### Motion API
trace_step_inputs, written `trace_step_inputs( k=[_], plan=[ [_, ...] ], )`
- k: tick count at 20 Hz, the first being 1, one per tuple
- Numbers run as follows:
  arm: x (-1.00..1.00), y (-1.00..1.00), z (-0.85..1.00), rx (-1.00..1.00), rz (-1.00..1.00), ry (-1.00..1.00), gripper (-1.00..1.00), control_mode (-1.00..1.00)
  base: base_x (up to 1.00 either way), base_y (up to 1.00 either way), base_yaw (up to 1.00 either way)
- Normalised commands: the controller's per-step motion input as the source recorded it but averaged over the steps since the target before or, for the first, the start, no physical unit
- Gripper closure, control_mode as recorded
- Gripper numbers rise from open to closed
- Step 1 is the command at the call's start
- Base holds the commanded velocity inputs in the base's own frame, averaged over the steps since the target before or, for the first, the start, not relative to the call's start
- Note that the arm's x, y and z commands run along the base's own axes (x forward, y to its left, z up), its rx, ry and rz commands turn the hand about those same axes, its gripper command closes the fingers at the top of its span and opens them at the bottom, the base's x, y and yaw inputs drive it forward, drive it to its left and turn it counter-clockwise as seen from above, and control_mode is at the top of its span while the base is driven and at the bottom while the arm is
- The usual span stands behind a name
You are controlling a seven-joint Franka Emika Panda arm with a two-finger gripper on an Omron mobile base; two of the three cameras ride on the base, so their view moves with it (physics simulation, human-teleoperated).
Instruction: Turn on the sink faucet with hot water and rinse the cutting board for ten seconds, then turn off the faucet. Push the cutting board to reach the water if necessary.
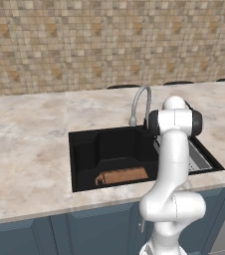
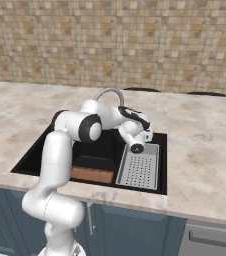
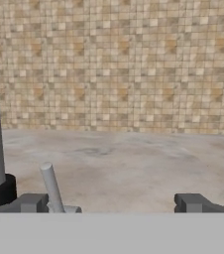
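With the pincer (image 3: 111,203) spread wide and empty, I have it up at the back of the sink (image 1: 84,149), just in front of the sink faucet (image 1: 141,102). In the hand view the faucet's grey column rises at the pincer's left, and its thin lever (image 3: 51,187) stands tilted just inside the left fingertip, not yet touched as far as I can tell. I see no water running.

I judge the lever to be stiff, smooth metal, likely slippery, so I would nudge it sideways with a finger rather than pinch it; which way gives hot I cannot tell.

The cutting board (image 1: 122,176) lies flat on the basin floor, well below the pincer and toward the robot, against the front wall. It looks rigid, wooden and light enough to slide; wet, it may skid. I would push on its long edge or end, not lift it. A grey perforated tray (image 2: 139,169) sits beside it.
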Motion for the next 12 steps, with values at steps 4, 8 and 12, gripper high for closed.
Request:
trace_step_inputs(
  k=[4,8,12],
  plan=[
    [0.12,0.00,0.00,0.00,0.00,0.00,-1.00,-1.00,0.00,0.00,0.00],
    [0.00,0.10,0.00,0.00,0.00,0.00,-1.00,-1.00,0.00,0.00,0.00],
    [0.00,0.10,0.00,0.00,0.00,0.00,-1.00,-1.00,0.00,0.00,0.00]
  ],
)
